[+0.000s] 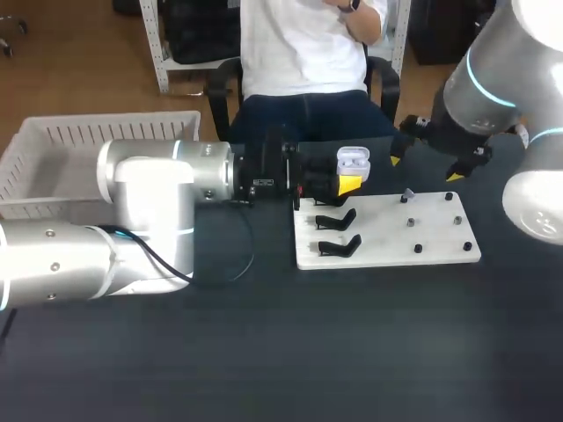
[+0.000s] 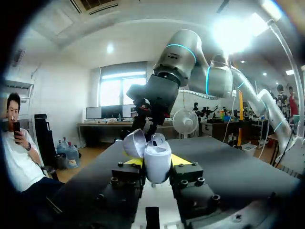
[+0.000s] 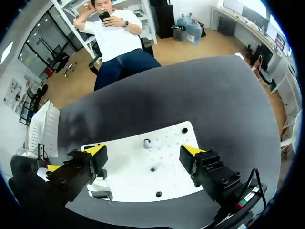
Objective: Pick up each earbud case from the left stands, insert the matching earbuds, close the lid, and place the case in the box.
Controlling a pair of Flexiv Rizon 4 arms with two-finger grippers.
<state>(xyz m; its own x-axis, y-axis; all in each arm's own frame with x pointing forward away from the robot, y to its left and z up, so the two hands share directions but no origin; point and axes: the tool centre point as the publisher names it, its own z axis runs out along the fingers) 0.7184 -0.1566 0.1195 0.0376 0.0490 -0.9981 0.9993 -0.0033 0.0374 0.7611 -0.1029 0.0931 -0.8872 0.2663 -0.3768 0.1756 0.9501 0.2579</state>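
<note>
Case [image 1: 354, 160] sits clamped in the left gripper [image 2: 157, 167], a yellow fingertip on each side. It is held by the board's [image 3: 128, 176] far corner, at the end where the black stands [image 1: 339, 247] are. It stands upright with its mouth facing up and its lid [image 2: 135, 143] swung back to one side. One earbud already seems to sit in it, though the second slot is too small to read.

The right gripper [image 3: 144, 151] hangs over the board's peg end with its fingers spread wide and nothing between them. On the board below it, roughly midway between the two fingers, is a small pale piece [image 3: 147, 142] that looks like the remaining earbud.

The next move probably depends on that piece lying straight under the right arm, which is clearly the nearer one. The case waits off toward the board's stand end, so a pick-up would have to carry the piece sideways to its open mouth.
</note>
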